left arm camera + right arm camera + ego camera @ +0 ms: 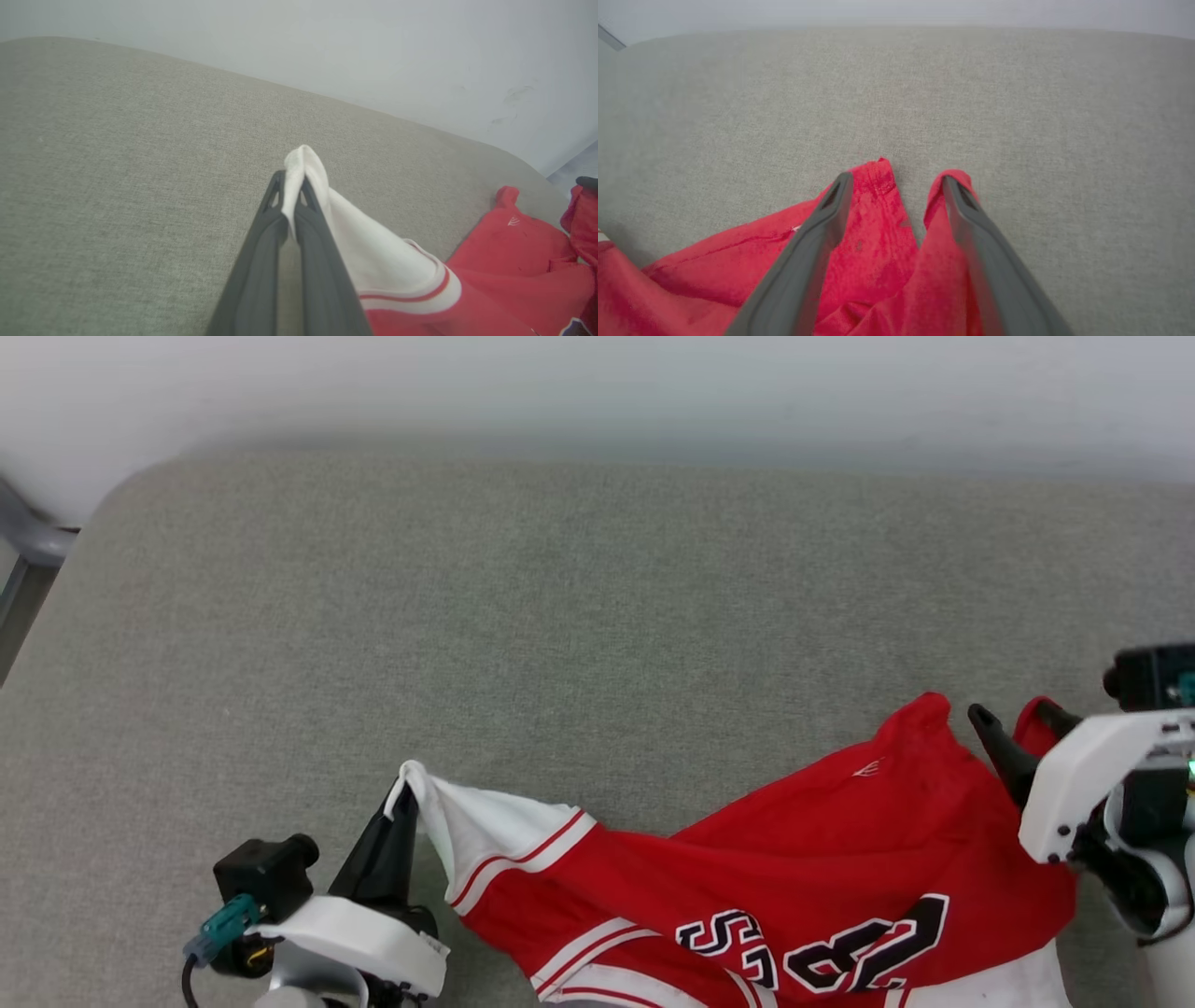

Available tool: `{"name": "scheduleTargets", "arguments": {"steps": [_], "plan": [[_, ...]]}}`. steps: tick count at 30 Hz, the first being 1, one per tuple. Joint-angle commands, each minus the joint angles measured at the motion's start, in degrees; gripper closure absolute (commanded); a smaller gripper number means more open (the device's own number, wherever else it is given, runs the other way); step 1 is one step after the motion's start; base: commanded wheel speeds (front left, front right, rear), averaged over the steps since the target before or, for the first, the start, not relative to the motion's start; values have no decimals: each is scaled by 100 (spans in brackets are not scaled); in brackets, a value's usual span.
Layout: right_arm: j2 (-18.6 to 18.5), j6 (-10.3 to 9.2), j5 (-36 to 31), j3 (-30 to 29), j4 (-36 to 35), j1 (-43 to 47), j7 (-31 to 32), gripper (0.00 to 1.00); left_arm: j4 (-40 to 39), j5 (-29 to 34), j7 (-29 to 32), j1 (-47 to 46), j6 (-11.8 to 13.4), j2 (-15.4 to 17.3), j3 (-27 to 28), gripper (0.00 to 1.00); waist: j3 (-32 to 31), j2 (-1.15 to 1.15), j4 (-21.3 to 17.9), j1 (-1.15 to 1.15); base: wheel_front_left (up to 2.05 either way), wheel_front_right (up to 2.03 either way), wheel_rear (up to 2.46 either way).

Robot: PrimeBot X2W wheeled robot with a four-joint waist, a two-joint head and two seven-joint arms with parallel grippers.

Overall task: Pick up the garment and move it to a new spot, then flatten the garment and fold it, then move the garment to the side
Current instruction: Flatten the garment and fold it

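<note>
The garment [822,859], a red jersey with white sleeves and black white-outlined letters, lies crumpled along the near edge of the grey cushion. My left gripper [403,795] is shut on the tip of a white sleeve [306,163], holding it raised at the lower left. The sleeve's red-and-white striped cuff [411,296] trails to the right. At the right, my right gripper [1018,717] stands open over the red hem; its fingers [831,205] are spread with two red fabric peaks [878,179] lying loose between and under them.
The grey fabric cushion [597,597] stretches far ahead and to both sides. A pale wall [597,383] runs behind it. A grey frame edge [28,541] shows at the far left, past the cushion's rounded corner.
</note>
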Motion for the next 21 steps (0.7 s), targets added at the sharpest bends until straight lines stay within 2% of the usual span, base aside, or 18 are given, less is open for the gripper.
{"name": "scheduleTargets", "arguments": {"steps": [1, 5, 10, 15, 19, 20, 21], "plan": [[-203, -4, 59, 233, 40, -282, 397, 0, 0, 32, -56, -149, -18, -39, -30, 100, 159, 0, 116, -1, 0, 0, 0], [-518, -4, 190, 688, 257, -611, 1197, 0, 45, -3, -111, -299, -55, -81, -87, 100, 333, 0, 223, -1, 0, 0, 0], [-770, -4, 244, 1165, 501, -881, 1646, 0, 110, -20, -165, -427, -95, -113, -134, 100, 498, 0, 304, -1, 0, 0, 0], [-868, -3, 374, 1665, 993, -1032, 1933, 0, 185, -57, -217, -542, -122, -139, -166, 100, 648, 0, 359, -1, 0, 0, 0], [-793, -2, 590, 2034, 1420, -981, 2050, 0, 248, -62, -245, -592, -151, -130, -177, 100, 715, 0, 392, -1, 0, 0, 0], [-773, -1, 645, 2113, 1505, -994, 2054, 5, 265, -66, -253, -605, -147, -122, -175, 100, 727, 0, 394, -1, 0, 0, 0], [-761, 5, 693, 2188, 1582, -1015, 2045, 58, 277, -73, -248, -620, -149, -118, -174, 100, 736, 0, 394, -1, 0, 0, 0]]}}
